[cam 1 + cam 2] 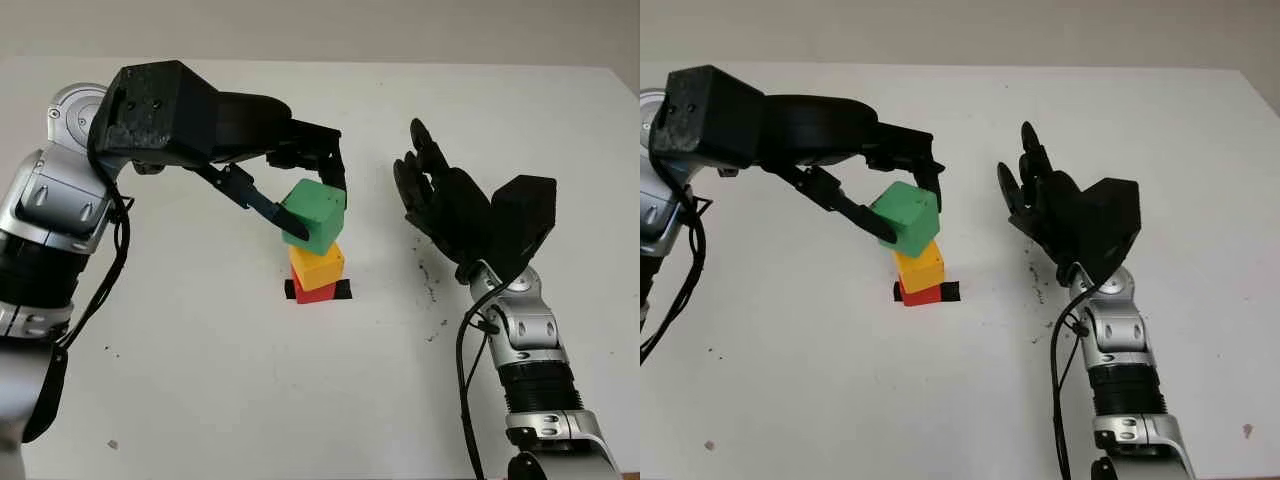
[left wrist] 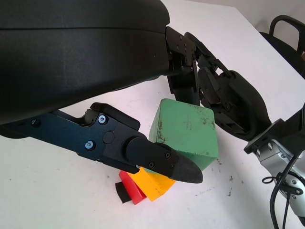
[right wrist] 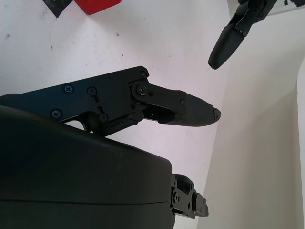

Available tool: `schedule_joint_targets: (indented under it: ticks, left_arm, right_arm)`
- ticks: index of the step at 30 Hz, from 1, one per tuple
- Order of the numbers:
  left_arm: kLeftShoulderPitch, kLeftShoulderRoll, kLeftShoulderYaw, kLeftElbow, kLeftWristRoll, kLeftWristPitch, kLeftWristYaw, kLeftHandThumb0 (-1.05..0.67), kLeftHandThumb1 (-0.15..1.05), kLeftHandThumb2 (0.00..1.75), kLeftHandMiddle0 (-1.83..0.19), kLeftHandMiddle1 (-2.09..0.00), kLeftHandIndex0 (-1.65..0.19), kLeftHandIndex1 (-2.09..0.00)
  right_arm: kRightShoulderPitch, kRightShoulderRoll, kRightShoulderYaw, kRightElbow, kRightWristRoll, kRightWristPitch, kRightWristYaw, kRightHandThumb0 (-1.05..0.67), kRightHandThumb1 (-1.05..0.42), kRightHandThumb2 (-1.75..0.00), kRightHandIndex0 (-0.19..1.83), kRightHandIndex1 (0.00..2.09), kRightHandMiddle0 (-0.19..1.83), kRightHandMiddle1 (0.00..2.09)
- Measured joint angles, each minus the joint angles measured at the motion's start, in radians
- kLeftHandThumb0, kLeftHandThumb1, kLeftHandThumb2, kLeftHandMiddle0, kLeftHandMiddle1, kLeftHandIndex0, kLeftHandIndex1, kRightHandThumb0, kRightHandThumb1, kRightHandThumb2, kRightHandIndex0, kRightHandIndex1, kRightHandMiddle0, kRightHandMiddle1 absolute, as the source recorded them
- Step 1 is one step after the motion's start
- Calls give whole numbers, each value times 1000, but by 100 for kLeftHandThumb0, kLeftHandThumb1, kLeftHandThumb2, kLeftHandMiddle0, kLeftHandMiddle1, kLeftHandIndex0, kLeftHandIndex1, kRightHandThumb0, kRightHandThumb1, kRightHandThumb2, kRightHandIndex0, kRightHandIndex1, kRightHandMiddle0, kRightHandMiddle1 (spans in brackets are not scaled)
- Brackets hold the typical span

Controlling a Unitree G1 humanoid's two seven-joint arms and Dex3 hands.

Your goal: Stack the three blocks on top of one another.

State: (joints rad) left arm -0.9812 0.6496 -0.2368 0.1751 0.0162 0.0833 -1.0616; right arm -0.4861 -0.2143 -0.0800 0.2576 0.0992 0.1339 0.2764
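So we're nearly there on the stack. The red block point(image 1: 314, 292) sits on the counter point(image 1: 200, 380) on a strip of black tape point(image 1: 342, 289), and the yellow block point(image 1: 317, 266) is already on top of red. What's left is the green block point(image 1: 314, 215): our left hand point(image 1: 300, 190) is gripping it, one finger against its near face and the others over its far top edge. Green is tilted, not square, and its low corner is right at the top of yellow. We can't tell if it's actually touching or just a hair above. Our read: it needs levelling and setting down flat on yellow, then the hand lets go, and that's the job done.

Our right hand point(image 1: 440, 205) is open and holds nothing, up off the counter, well to the right of the stack.

View differences: the head camera gives us the whole stack and both arms. The left wrist view is where we see the grip itself, the fingertip point(image 2: 183, 169) on green's face, with yellow and red poking out beneath green. The right wrist view catches a bit of red at its edge plus one left-hand fingertip.
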Motion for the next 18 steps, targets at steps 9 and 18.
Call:
schedule_joint_targets:
  ticks: [9, 18]
  left_arm:
    - [-17, -32, -1, 62, 24, -55, -7, -51, 105, 10, -12, -4, -24, -168]
    - [-32, -41, -13, 89, 68, -75, -17, -49, 105, 8, -12, -4, -23, -166]
  right_arm:
    - [7, -3, 0, -13, -5, 5, 0, -58, -105, -60, -19, 0, -19, 3]
    - [12, -15, -4, -36, 4, 24, 11, -62, -105, -58, -19, 0, -18, 4]
